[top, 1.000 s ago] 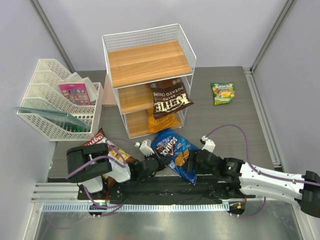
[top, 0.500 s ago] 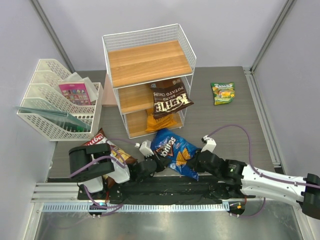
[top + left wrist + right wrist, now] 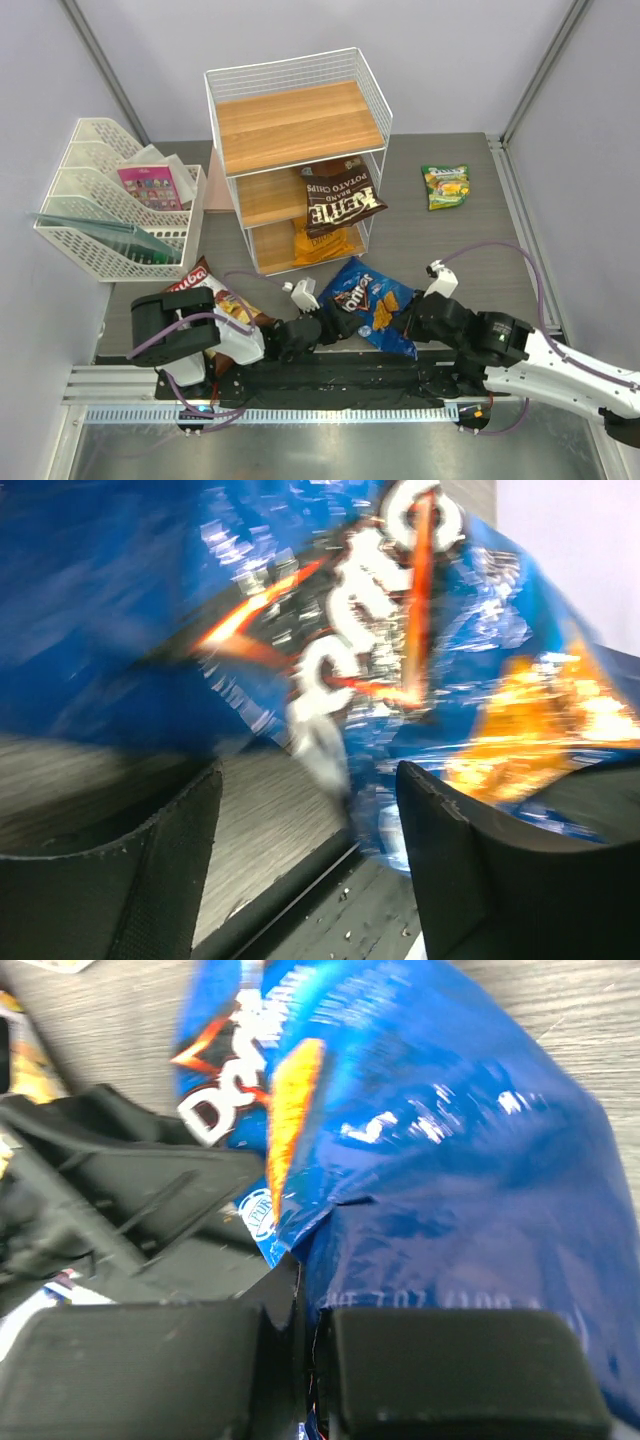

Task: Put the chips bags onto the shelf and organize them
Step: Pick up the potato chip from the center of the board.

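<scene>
The blue Doritos bag [image 3: 375, 305] lies near the table's front, between my two grippers. My right gripper [image 3: 408, 328] is shut on its right edge; in the right wrist view the gripper [image 3: 310, 1360] pinches the blue foil [image 3: 450, 1180]. At the bag's left end my left gripper [image 3: 338, 322] is open, and in its wrist view the gripper [image 3: 310, 860] holds nothing, the bag [image 3: 380, 660] just beyond. On the shelf [image 3: 295, 120] a dark brown bag [image 3: 343, 200] hangs off the middle board and an orange bag [image 3: 320, 243] lies on the bottom one. A green-yellow bag [image 3: 446, 186] lies at the far right. A brown-white bag [image 3: 215, 295] lies at front left.
A white mesh file tray [image 3: 110, 200] holding a pink packet [image 3: 152, 187] stands left of the shelf. The black base rail [image 3: 330, 375] runs along the table's near edge under both arms. Grey walls close in the sides and back.
My left gripper has opened and let go of the Doritos bag. My right gripper has shut on the bag's right edge, and the bag has shifted to the right.
</scene>
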Controlling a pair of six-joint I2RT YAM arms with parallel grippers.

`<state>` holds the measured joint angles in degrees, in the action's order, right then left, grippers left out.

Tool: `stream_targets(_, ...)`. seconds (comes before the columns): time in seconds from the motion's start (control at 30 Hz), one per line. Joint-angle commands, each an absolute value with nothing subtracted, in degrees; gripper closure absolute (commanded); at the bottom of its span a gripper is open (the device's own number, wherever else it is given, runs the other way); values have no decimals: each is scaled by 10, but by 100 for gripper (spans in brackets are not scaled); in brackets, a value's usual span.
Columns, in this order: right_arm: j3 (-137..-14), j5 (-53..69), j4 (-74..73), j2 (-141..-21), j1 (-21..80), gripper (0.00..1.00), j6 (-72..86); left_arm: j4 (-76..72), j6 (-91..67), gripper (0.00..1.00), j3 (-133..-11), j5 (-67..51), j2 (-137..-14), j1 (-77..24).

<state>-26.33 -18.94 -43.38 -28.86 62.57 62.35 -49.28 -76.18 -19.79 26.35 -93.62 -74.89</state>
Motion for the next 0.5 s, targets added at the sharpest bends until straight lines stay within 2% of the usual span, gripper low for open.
stream_targets(0.0,-374,-178,-540,-336,627,99,613,-345,-744,28,-200,291,-911,-751)
stream_targets(0.27,-452,-182,-537,-358,627,99,584,-246,-771,23,-196,321,-873,-751)
stream_targets(0.47,-495,-198,-534,-384,627,99,558,-237,-799,21,-170,337,-854,-751)
